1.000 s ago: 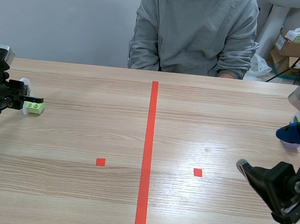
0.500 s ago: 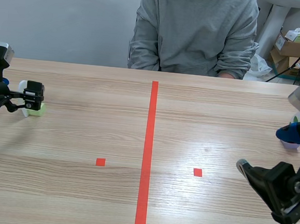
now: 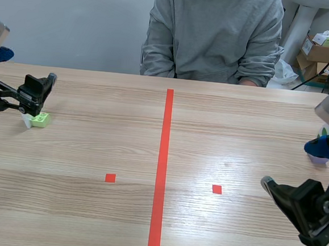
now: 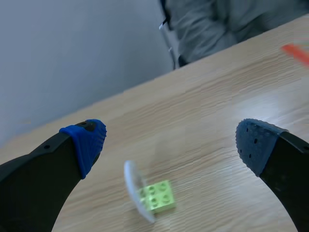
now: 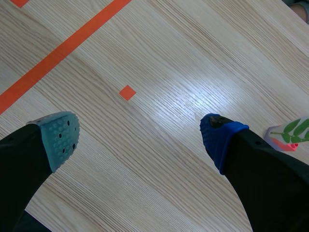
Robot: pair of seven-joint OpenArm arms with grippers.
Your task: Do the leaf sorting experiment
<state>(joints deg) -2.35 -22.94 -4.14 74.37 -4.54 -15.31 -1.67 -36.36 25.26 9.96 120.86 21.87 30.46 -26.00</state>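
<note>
Left gripper (image 4: pixel 171 142) wide open, empty, over green brick (image 4: pixel 158 196) with white card (image 4: pixel 134 186), far left. Right gripper (image 5: pixel 140 140) wide open, empty; leaf card (image 5: pixel 288 131) beside it. Step, judged: retreat after release. Next: draw left gripper back, away from brick.

no readable text, labels or signs

Scene view: wide, from the table's (image 3: pixel 237 140) near edge toward the far edge. Left wrist view: close, oblique, on the green brick (image 4: pixel 158 195) near the left edge, shared with scene view. Right wrist view: close, steep, near the right edge
</note>
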